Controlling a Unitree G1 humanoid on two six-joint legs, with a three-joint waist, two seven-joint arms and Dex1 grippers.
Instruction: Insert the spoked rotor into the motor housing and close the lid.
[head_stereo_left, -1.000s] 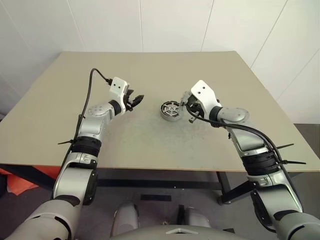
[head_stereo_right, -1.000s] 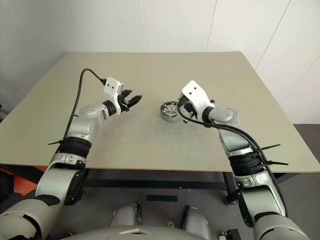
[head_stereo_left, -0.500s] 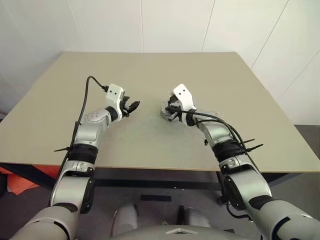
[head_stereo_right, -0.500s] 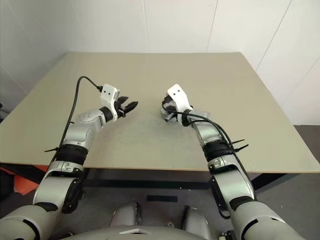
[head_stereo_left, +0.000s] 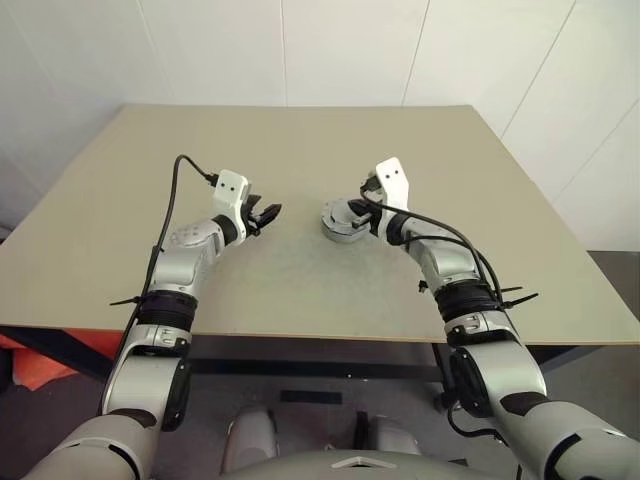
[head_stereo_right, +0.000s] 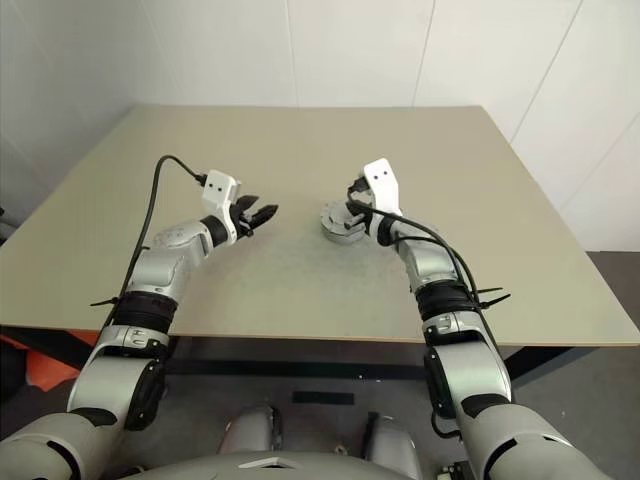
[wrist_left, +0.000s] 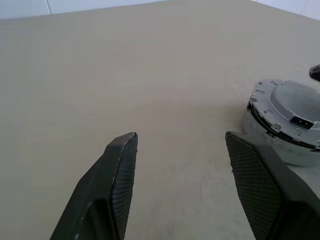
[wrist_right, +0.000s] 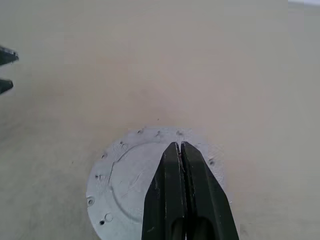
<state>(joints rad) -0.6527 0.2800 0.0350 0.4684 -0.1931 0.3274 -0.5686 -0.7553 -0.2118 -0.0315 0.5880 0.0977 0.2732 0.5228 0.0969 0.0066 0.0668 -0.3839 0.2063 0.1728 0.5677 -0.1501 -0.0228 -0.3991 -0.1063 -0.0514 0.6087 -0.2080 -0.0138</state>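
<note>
The motor housing (head_stereo_left: 340, 224) is a short silver cup near the table's middle. On top of it lies the lid (wrist_right: 150, 175), a flat grey disc with small holes. The spoked rotor is hidden. My right gripper (wrist_right: 180, 145) is shut with nothing held, and its tips rest over the lid's centre; the head view has it at the housing's right edge (head_stereo_left: 358, 208). My left gripper (head_stereo_left: 268, 213) hovers open and empty a short way left of the housing. In the left wrist view the housing (wrist_left: 285, 125) lies just past the fingertips (wrist_left: 125, 145).
The tan table (head_stereo_left: 300, 150) is bare around the housing. Its front edge (head_stereo_left: 300, 335) runs close below both arms. A white wall rises behind the far edge.
My right gripper swung in from the housing's right side and now points onto its top. The top showed a spoked face a second ago; it is plain grey now. The left arm shifted slightly.
</note>
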